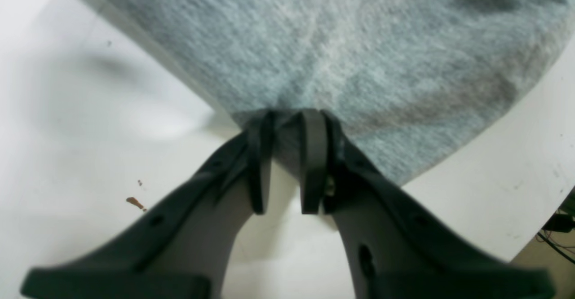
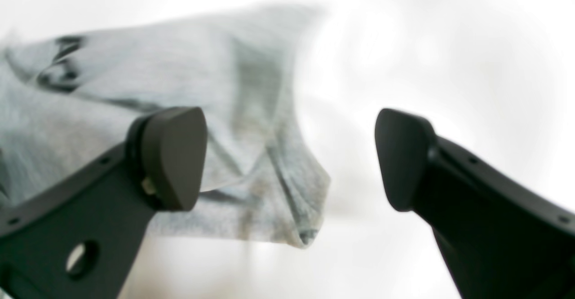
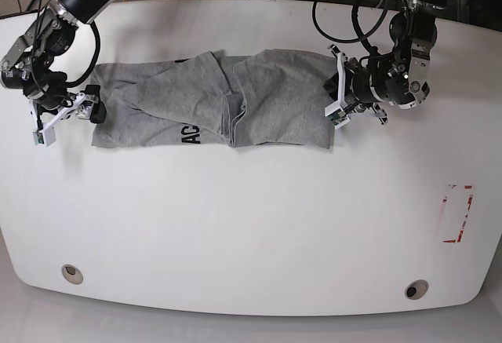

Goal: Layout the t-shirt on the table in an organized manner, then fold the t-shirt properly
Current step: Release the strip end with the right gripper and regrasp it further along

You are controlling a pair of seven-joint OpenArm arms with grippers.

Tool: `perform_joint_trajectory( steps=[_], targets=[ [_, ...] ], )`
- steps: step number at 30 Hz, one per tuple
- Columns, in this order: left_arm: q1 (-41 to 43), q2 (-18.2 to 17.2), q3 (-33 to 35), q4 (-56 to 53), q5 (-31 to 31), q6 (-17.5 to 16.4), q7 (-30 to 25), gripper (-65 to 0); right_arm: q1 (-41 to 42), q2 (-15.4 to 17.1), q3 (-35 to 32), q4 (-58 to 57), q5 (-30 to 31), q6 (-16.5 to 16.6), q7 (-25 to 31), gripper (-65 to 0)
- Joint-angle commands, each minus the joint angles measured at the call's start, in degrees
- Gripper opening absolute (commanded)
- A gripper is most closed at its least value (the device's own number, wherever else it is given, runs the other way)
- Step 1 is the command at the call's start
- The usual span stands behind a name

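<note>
The shirt (image 3: 212, 107) lies crumpled across the far half of the table (image 3: 251, 233), stretched sideways between the two arms, with folds running through its middle and part of the black lettering showing near its front edge.

The left gripper (image 1: 287, 124) has its jaws narrowed onto the grey cloth; in the left wrist view the fabric fans out from between the two black fingers (image 1: 312, 155), so it holds an edge of the shirt. In the base view this gripper sits at the shirt's right-hand end.

The right gripper (image 2: 289, 160) stands wide, with nothing between its fingers (image 2: 173, 155). The shirt's corner (image 2: 305, 234) is just beyond them in the right wrist view, blurred. In the base view this gripper is just beside the shirt's left-hand end.

The tabletop is glossy white with rounded corners. Two round grommet holes (image 3: 71, 272) sit near the front edge, one toward each corner, and a red-marked rectangle (image 3: 456, 213) lies near the right-hand edge. A small brown spot (image 1: 134, 203) marks the surface by the left gripper. Beyond the table's far edge are dark cables (image 3: 345, 13) and floor.
</note>
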Motion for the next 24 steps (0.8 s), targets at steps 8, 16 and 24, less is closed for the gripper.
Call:
perform_joint_trajectory(
  steps=[8, 16, 24],
  targets=[
    [-0.7, -0.4, 0.1, -0.4, 1.9, 0.1, 2.1, -56.0, 3.3, 3.6, 2.9, -11.9, 1.9, 0.2, 1.0, -8.7],
    [-0.8, -0.4, 0.1, -0.4, 1.9, 0.1, 2.1, -56.0, 3.0, 0.9, 2.1, -14.4, 1.9, 0.2, 1.4, -8.7],
    [-0.5, -0.3, 0.1, -0.4, 1.9, 0.1, 2.1, -56.0, 2.8, -2.6, -0.5, -14.4, 1.8, 0.2, 1.7, -8.9]
  ],
)
